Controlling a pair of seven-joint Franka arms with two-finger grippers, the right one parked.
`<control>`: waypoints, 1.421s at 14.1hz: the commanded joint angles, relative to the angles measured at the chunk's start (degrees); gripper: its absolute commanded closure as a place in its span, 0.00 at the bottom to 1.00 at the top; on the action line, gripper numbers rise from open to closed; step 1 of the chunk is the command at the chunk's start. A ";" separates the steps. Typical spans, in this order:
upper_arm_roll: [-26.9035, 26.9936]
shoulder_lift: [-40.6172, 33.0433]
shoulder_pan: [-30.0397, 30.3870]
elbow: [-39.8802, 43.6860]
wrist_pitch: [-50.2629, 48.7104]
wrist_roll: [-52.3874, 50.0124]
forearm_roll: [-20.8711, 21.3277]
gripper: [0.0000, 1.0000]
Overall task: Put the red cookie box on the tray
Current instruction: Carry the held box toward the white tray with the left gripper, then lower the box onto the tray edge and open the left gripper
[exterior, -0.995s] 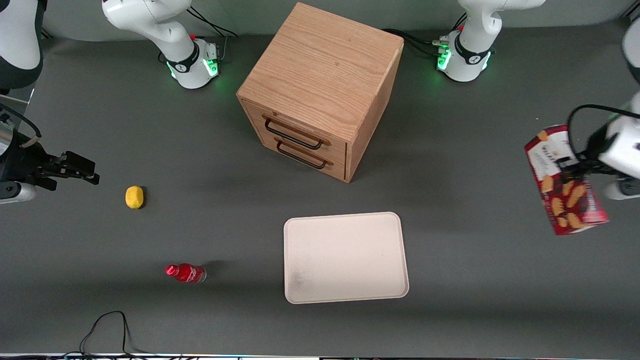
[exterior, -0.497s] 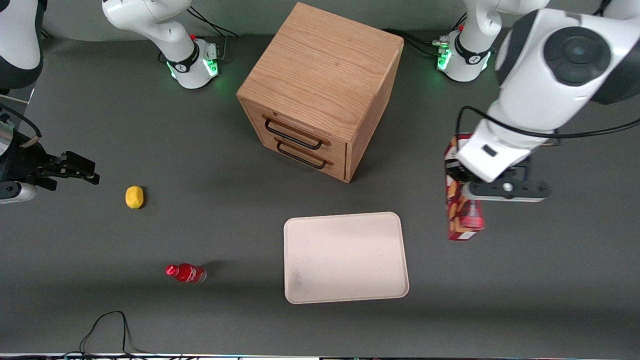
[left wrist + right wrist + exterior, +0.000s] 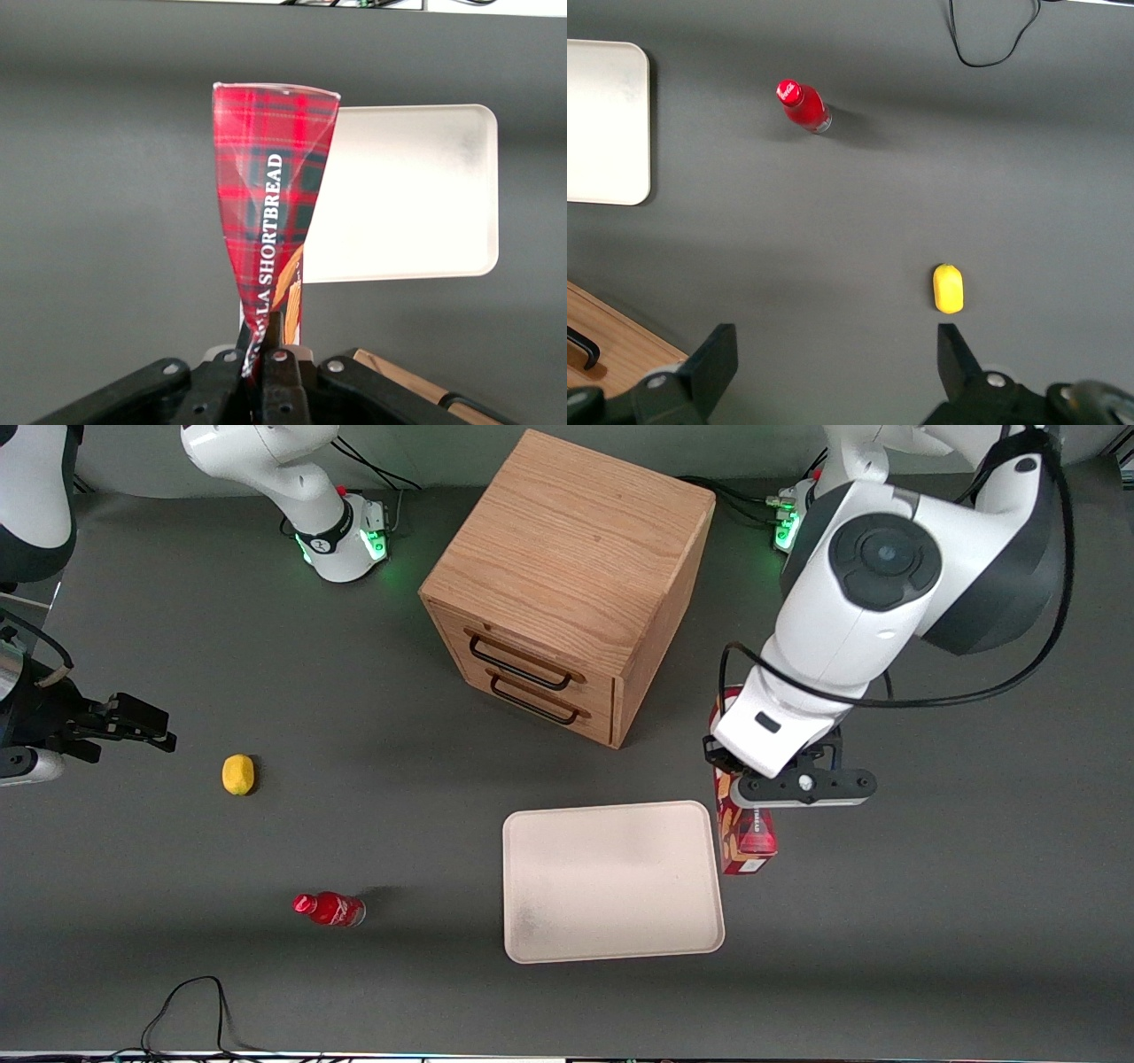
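on the bench, starting at the parked arm's end: a yellow lemon (image 3: pixel 237 774) sits alone, and a small red bottle (image 3: pixel 329 909) lies nearer the front edge, both well apart from the action. mid-bench stands the wooden cabinet (image 3: pixel 567 584), drawers shut, and in front of it, nearer the camera, the tray (image 3: pixel 611 881) lies flat and bare.

now the working arm's side. the gripper (image 3: pixel 742 779) hangs in the air just off the tray's edge on that side, fingers (image 3: pixel 266 367) pinched tight around the middle of the box (image 3: pixel 742 834). the box lies across them, held well clear of the bench, long axis roughly level from front to back and narrow face toward the camera. in the wrist view its plaid side (image 3: pixel 270 212) reads "shortbread" and its front end overlaps the tray's edge (image 3: pixel 403 195), with most of the tray lying off to one side.

so here's the relation that counts: the box reaches out in front of and behind the fingers, and the tray's middle lies sideways from it, toward the parked arm's end. my read is carry under way, not yet over the target. a further sideways shift looks needed, then a descent. released on its narrow side, the box could topple, so a low, gentle release seems wise.
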 commanded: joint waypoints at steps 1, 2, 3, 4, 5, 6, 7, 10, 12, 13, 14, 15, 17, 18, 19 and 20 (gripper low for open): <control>1.08 5.74 -0.62 3.28 2.31 -2.47 -0.48 1.00; 1.08 7.41 -0.36 2.93 3.28 -1.69 -0.48 1.00; 1.08 9.77 -0.19 2.84 4.95 -1.59 -0.39 1.00; 1.08 11.54 -0.01 2.57 7.49 -1.51 -0.31 1.00; 1.08 13.12 0.43 1.53 10.38 -0.98 -0.31 1.00; 1.08 14.10 0.52 0.21 13.54 -0.11 -0.31 1.00; 1.08 14.80 0.61 -1.19 16.10 0.95 -0.31 1.00; 1.08 18.31 1.84 -2.35 21.65 2.89 -0.31 1.00; 1.08 20.34 1.84 -2.44 23.24 2.98 0.13 1.00; 1.08 21.13 1.84 -2.44 24.11 2.89 0.13 1.00; 1.08 21.75 1.75 -2.52 24.91 2.80 -0.04 1.00; 1.08 22.36 1.75 -2.61 25.70 1.93 -0.22 1.00; 0.99 22.80 1.58 -3.05 25.79 1.92 -0.39 1.00; 0.99 22.98 1.57 -3.05 26.05 1.84 -0.74 1.00; 0.99 23.24 1.49 -3.14 27.10 1.57 -1.35 1.00; 0.99 23.33 1.40 -3.58 27.72 0.96 -1.45 1.00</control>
